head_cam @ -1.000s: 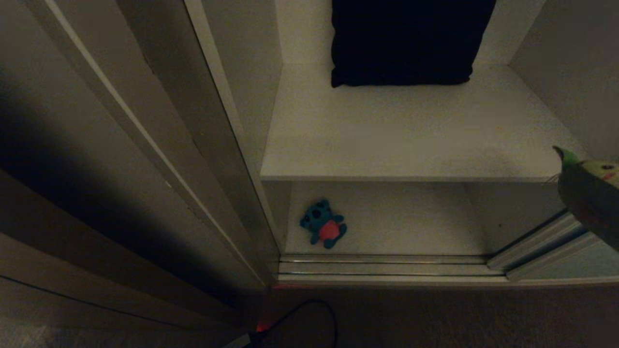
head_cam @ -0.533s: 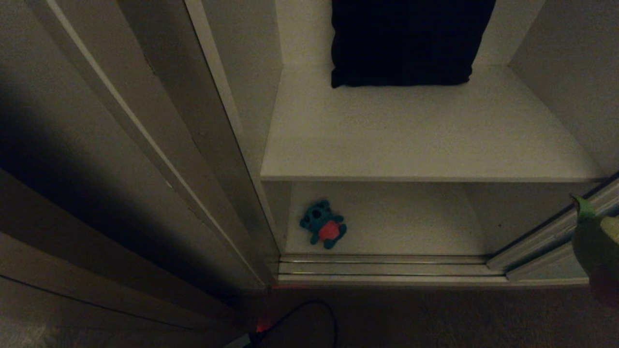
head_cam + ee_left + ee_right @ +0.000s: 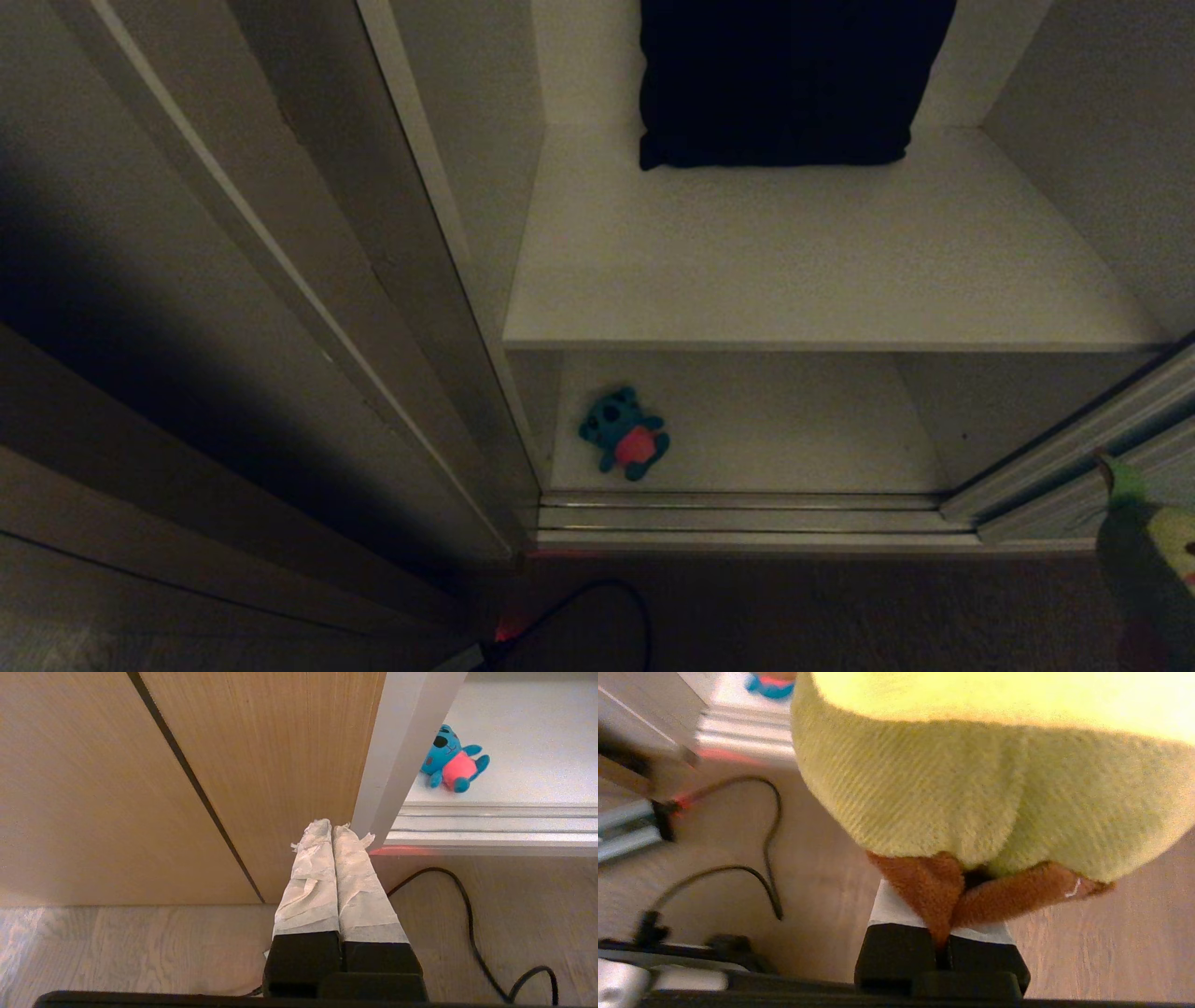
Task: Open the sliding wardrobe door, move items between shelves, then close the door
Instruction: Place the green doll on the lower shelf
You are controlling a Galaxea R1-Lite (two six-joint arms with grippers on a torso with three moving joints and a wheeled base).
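The sliding wardrobe door (image 3: 1055,467) stands pushed to the right, leaving the shelves exposed. A teal monster toy (image 3: 624,432) with a red-pink belly lies at the left of the lower shelf (image 3: 794,429); it also shows in the left wrist view (image 3: 451,760). My right gripper (image 3: 941,919) is shut on a brown leg of the green avocado toy (image 3: 994,779), low at the right edge of the head view (image 3: 1153,560), in front of the wardrobe over the floor. My left gripper (image 3: 332,828) is shut and empty, parked near the floor by the wooden side board.
A dark cushion (image 3: 784,84) sits at the back of the upper shelf (image 3: 794,261). The ribbed metal floor track (image 3: 747,518) runs along the wardrobe front. A black cable (image 3: 616,597) loops on the floor. Brown wooden boards (image 3: 187,327) fill the left.
My right gripper, holding the avocado toy, has sunk from shelf-edge height at the right to low in front of the wardrobe. The teal monster and left arm stayed put.
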